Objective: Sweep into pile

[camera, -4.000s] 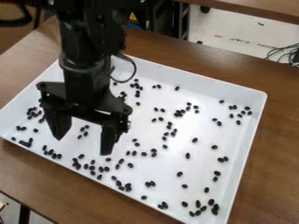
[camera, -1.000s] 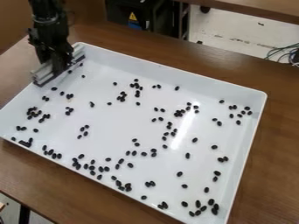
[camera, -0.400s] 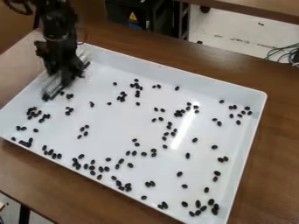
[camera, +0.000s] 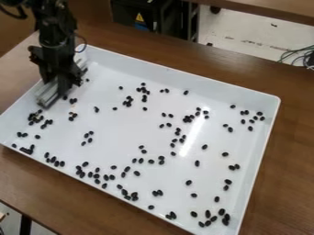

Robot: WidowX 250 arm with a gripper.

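Note:
At the upper left of the camera view, my gripper (camera: 59, 82) hangs over the far left corner of the white tray (camera: 275, 103), shut on a grey, long-edged sweeping tool (camera: 47, 95). The tool lies slantwise along the tray's left wall. Small black beans are scattered across the tray: a cluster (camera: 36, 118) near the left edge, more (camera: 126, 195) along the near side, others (camera: 188, 118) right of the middle and a group (camera: 215, 217) by the near right corner. A few beans sit just beside the tool, and the gripper hides part of that corner.
The tray stands on a brown wooden table (camera: 282, 183). Behind the table are a dark box (camera: 144, 13) with a yellow warning sign, a white floor area and some cables (camera: 300, 55) at the right.
The gripper came from over the tray's left middle to its far left corner and now has the tool. Since a second ago, it has shifted slightly nearer the camera.

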